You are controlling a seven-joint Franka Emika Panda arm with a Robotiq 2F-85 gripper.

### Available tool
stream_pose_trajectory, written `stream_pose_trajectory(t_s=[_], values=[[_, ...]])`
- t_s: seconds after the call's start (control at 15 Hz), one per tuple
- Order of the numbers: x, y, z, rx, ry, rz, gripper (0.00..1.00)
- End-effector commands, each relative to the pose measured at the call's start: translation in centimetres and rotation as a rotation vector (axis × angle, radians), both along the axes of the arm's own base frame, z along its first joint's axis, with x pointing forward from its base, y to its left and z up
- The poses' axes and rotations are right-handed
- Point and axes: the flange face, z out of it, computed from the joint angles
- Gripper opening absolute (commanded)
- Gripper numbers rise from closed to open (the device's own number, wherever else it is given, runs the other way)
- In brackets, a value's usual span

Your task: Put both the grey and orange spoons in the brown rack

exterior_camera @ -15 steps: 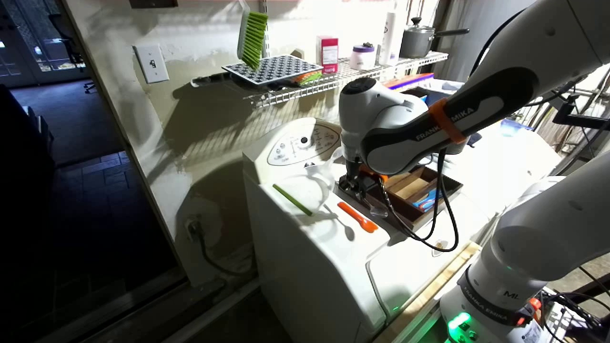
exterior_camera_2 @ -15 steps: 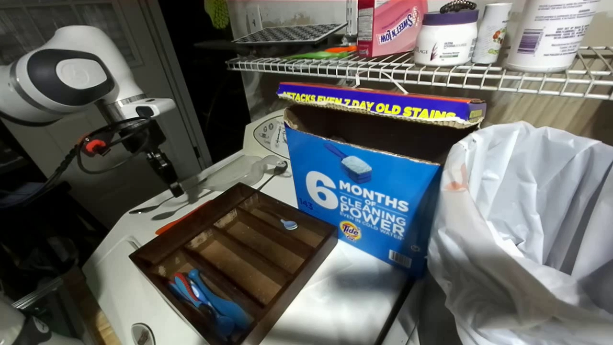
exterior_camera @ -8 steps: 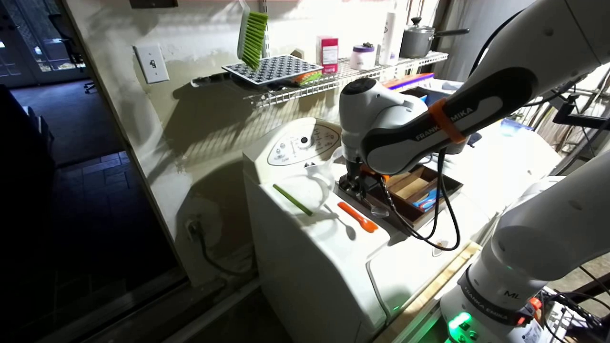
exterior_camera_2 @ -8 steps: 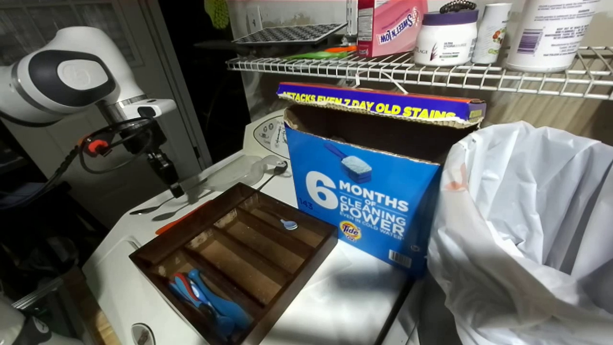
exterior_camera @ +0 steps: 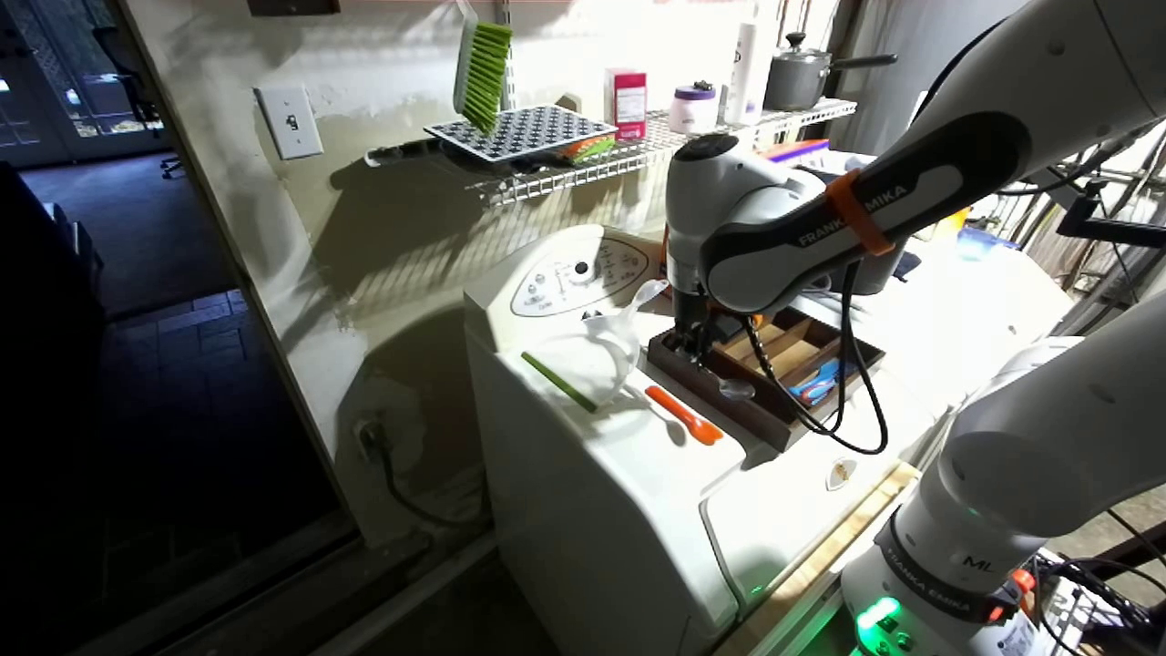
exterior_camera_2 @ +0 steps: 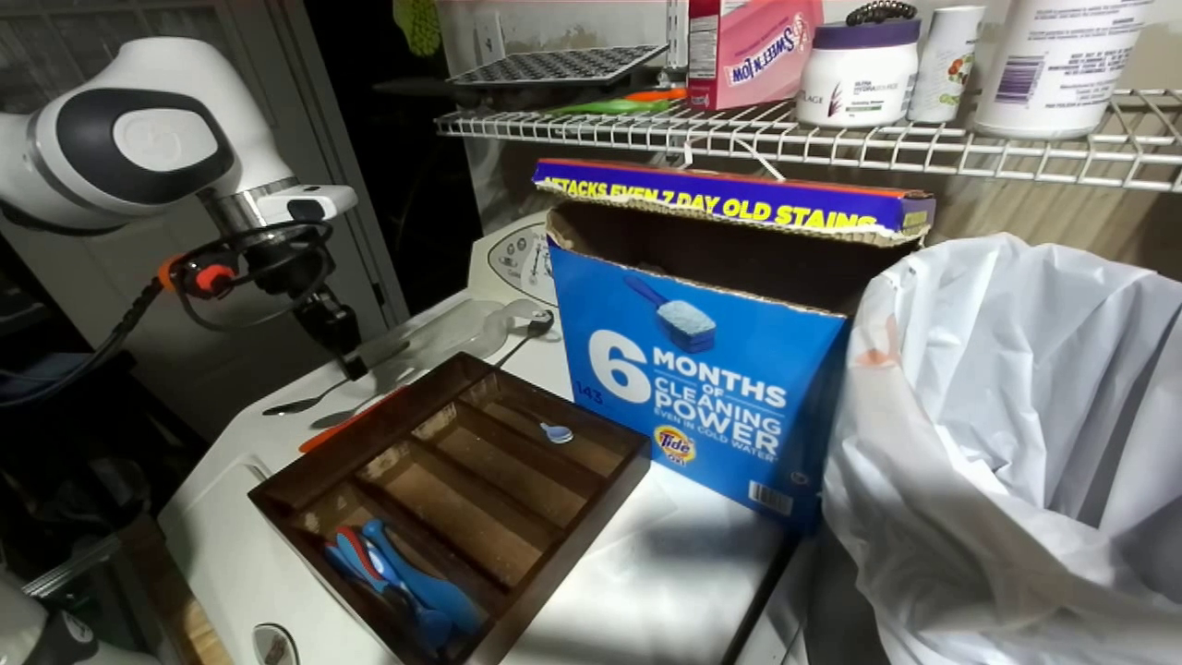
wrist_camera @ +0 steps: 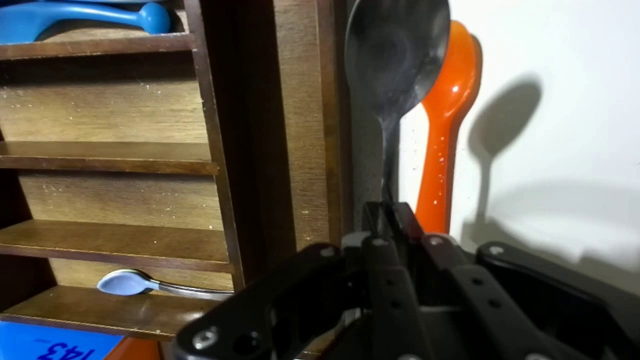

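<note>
Wrist view, left to right: brown rack [wrist_camera: 107, 115], claw [wrist_camera: 386, 211] pinching the grey spoon [wrist_camera: 395, 55], orange spoon [wrist_camera: 445, 110].
The rack's end compartments hold blue utensils [wrist_camera: 100, 14] and, lower in view, a pale-bowled spoon [wrist_camera: 125, 283]; the claw's tips clamp the grey spoon's handle, its bowl aloft just outside the rack's outer wall; the orange spoon lies on the white appliance top [wrist_camera: 575, 125] beside the rack.

In the wrist view, the slim orange spoon [wrist_camera: 438, 150] lay right of the rectangular brown wooden rack [wrist_camera: 175, 160], partly behind the long grey metal spoon [wrist_camera: 396, 70].
</note>
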Motion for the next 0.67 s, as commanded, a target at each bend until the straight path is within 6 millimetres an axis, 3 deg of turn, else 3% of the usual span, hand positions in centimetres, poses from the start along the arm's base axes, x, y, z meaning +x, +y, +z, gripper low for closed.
stream_pose_trajectory(t_s=[0.0, 0.6], values=[[0.2, -1.9, 0.6, 0.032, 0.003, -0.012, 0.02], [0.7, -6.8, 0.0, 0.075, 0.013, -0.068, 0.02]])
